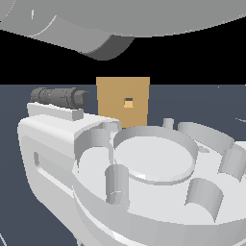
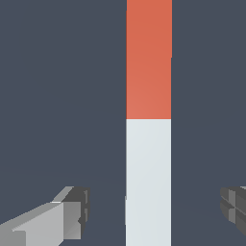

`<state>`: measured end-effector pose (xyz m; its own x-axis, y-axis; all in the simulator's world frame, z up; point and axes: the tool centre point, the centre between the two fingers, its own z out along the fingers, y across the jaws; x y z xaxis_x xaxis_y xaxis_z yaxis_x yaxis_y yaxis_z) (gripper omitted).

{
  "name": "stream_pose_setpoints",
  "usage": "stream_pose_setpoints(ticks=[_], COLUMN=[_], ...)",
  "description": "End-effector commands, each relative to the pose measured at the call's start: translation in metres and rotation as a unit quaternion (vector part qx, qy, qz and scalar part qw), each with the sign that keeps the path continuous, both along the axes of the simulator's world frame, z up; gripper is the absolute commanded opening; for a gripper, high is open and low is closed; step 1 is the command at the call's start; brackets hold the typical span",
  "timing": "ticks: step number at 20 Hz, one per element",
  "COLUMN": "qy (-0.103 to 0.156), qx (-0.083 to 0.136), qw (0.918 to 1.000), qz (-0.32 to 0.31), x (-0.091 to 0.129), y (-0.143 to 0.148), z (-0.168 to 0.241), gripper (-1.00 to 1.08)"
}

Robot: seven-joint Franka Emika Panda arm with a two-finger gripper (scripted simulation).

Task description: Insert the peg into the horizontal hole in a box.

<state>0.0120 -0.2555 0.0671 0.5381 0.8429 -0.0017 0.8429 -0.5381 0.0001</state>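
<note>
Orange-white peg [image 2: 148, 125] flat, tan box [image 1: 123, 102] upright

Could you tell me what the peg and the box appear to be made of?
Both are flat simulator renders, so material is a guess. The peg: matte, plastic-like, orange-red and pale grey-white sections, no texture. The box: plain tan, matte, could pass for wood or plastic.

Flat, even simulator light, sharp and free of glare or blur, with only soft shading on curved surfaces.

Open gap both sides of peg [image 2: 148, 144] betw. fingers [image 2: 72, 211]; nothing blocks hole [image 1: 128, 102].
</note>
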Motion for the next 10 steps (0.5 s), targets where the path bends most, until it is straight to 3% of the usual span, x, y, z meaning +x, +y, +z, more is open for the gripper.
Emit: stream_pose_setpoints(ticks=[1,10], qy=[0.000,0.000], qx=[0.000,0.001], qw=[1.0000,1.0000], qz=[0.000,-0.002], x=[0.000,-0.001], y=[0.000,0.000], z=[-0.005,-0.045], gripper=[1.00,1.00])
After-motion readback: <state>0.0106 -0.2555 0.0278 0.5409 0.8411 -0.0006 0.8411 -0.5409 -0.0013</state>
